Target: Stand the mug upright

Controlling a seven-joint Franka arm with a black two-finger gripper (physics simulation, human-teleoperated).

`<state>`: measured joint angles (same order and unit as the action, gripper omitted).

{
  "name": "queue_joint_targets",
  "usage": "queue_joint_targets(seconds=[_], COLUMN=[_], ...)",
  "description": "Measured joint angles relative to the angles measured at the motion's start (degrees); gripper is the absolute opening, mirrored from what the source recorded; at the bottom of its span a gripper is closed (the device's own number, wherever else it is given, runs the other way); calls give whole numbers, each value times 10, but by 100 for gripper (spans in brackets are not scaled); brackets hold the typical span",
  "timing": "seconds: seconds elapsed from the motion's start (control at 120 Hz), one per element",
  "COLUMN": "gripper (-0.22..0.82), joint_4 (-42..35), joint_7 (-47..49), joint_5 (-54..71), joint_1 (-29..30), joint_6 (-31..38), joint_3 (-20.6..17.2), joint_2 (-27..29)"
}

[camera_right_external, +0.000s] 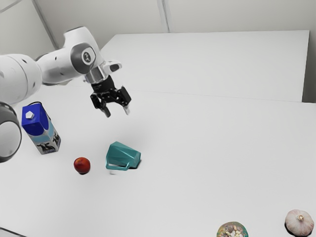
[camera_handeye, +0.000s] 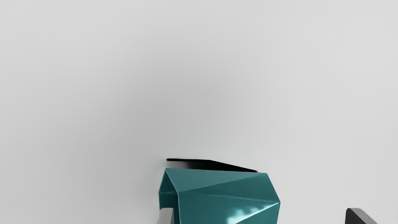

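Exterior view: note the gripper (camera_right_external: 117,112) above the table (camera_right_external: 197,163), with jaws spread wide and empty. Locate the teal mug (camera_right_external: 122,154) below, lying on its side, well in from the table edge at the exterior view's lower left corner. Identify the red fruit (camera_right_external: 82,165) and the carton (camera_right_external: 42,129) toward the exterior view's left, and the garlic (camera_right_external: 299,222) and the patterned round item (camera_right_external: 232,231) toward its lower right.

Wrist view: observe the fingers far apart, one overlapping the mug's open end in line of sight.

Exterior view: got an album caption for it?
Jaws open, a robot arm hovers above a teal mug on its side.
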<state>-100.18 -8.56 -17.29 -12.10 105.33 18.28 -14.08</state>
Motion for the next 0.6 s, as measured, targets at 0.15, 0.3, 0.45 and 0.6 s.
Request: queue_joint_targets(seconds=[0.15, 0.3, 0.45, 0.6], gripper=[60, 60, 60, 60], joint_4=[-82, -147, -177, -194], joint_7=[-8, -17, -32, -50], joint_5=[-12, -11, -7, -5], joint_1=[-1, -6, -4, 1], joint_6=[44, 76, 93, 103], joint_3=[0, 0, 1, 3], joint_2=[36, 64, 70, 68])
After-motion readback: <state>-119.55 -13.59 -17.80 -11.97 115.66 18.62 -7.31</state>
